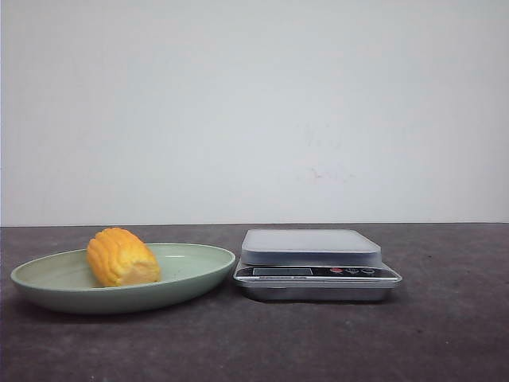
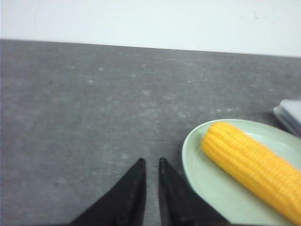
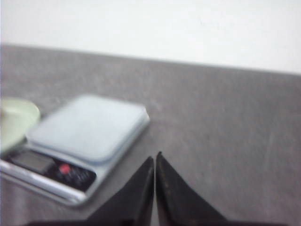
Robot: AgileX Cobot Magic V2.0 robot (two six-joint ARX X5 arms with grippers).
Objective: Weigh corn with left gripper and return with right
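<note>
Front view: a pale green plate [image 1: 187,274] rests on a dark grey tabletop [image 1: 254,342], with a plain white wall [image 1: 254,111] behind. The corn [image 1: 122,257], a yellow-orange cob with rows of kernels, lies inside the plate, toward the side of the plate farther from the scale. A kitchen scale [image 1: 316,263] with a grey weighing platform, a small display and a row of buttons stands just beside the plate; whether their rims touch cannot be told. Nothing lies on the weighing platform. Neither arm appears in this view.

Left wrist view: the left end effector [image 2: 151,162] hovers over bare tabletop [image 2: 94,103] near the rim of the plate [image 2: 202,183]. Its two black pointed fingers [image 2: 134,188] stand close together with only a narrow gap between the tips, nearly closed, and grip nothing. The corn [image 2: 249,165] lies lengthwise in the plate, clear of the fingers. A corner of the scale [image 2: 290,113] shows beyond the plate.

Right wrist view (slightly blurred): the right end effector [image 3: 155,157] has its fingers [image 3: 136,193] pressed almost tip to tip, closed and empty. It sits over the tabletop [image 3: 225,122] near the scale [image 3: 84,127], on the side away from the plate [image 3: 16,117], of which only an edge shows.
</note>
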